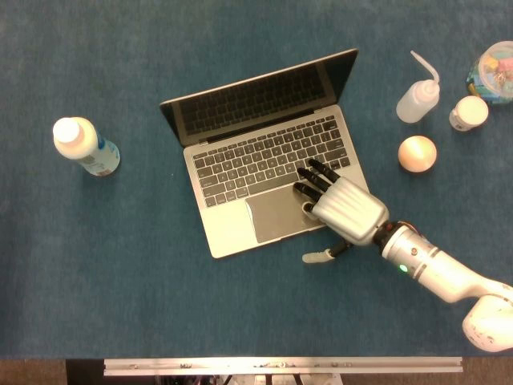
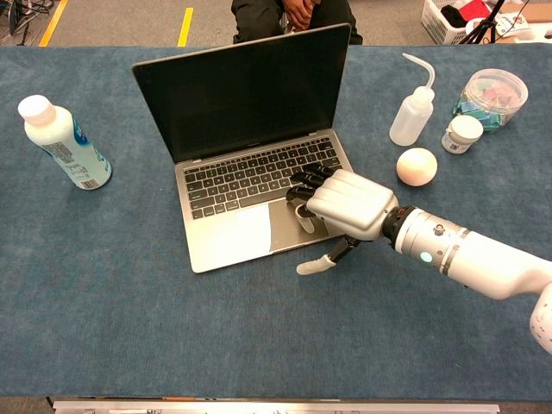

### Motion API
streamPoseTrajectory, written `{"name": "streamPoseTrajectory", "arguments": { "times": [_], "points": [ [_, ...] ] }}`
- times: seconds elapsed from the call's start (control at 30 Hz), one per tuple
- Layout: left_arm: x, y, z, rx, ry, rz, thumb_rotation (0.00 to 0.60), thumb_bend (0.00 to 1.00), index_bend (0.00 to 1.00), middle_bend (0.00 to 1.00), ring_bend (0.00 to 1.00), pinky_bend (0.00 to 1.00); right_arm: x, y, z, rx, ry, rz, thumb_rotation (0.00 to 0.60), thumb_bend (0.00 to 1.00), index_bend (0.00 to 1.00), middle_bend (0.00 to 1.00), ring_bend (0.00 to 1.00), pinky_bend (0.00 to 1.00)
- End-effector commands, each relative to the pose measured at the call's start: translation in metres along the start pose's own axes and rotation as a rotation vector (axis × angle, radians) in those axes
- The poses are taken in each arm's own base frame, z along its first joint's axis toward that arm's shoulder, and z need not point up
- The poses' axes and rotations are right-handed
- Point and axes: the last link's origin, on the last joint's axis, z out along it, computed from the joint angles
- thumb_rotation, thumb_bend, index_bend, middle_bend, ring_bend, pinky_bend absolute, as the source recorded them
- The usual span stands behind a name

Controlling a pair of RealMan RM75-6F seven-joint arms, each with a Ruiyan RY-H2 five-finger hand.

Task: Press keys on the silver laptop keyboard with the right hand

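Note:
The silver laptop [image 1: 234, 233] [image 2: 224, 248] stands open in the middle of the blue table, its dark screen facing me. My right hand [image 1: 343, 208] [image 2: 347, 203] lies palm down over the laptop's right front corner. Its dark fingertips [image 1: 314, 171] [image 2: 304, 179] are spread and reach onto the lower right keys of the keyboard [image 1: 256, 159] [image 2: 246, 179]. The thumb [image 1: 319, 256] [image 2: 314, 264] sticks out over the table just in front of the laptop. The hand holds nothing. My left hand is in neither view.
A white bottle with a blue label [image 1: 84, 146] [image 2: 60, 143] stands at the left. At the right are a squeeze bottle [image 1: 417, 99] [image 2: 410, 113], a pale ball [image 1: 417, 153] [image 2: 417, 166], a small white jar [image 1: 467, 113] [image 2: 463, 133] and a clear tub [image 1: 492, 70] [image 2: 492, 97].

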Motion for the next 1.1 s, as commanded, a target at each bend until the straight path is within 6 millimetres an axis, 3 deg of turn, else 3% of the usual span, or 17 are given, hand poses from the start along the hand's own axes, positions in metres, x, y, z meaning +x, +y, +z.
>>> {"name": "streamPoseTrajectory", "arguments": {
  "times": [0.03, 0.6, 1.1],
  "points": [
    [0.000, 0.000, 0.000, 0.000, 0.001, 0.000, 0.600, 0.25, 0.23, 0.16, 0.09, 0.08, -0.001, 0.003, 0.000, -0.010, -0.002, 0.000, 0.166, 0.00, 0.50, 0.19, 0.03, 0.00],
    [0.000, -0.001, 0.001, -0.001, 0.001, 0.001, 0.600, 0.25, 0.23, 0.16, 0.09, 0.08, 0.004, 0.020, 0.002, -0.072, 0.008, 0.007, 0.165, 0.00, 0.50, 0.19, 0.03, 0.00],
    [0.000, -0.002, 0.000, 0.002, 0.000, 0.001, 0.600, 0.25, 0.23, 0.16, 0.09, 0.08, 0.004, 0.005, 0.003, -0.028, 0.005, 0.027, 0.165, 0.00, 0.50, 0.19, 0.03, 0.00]
  ]
}}
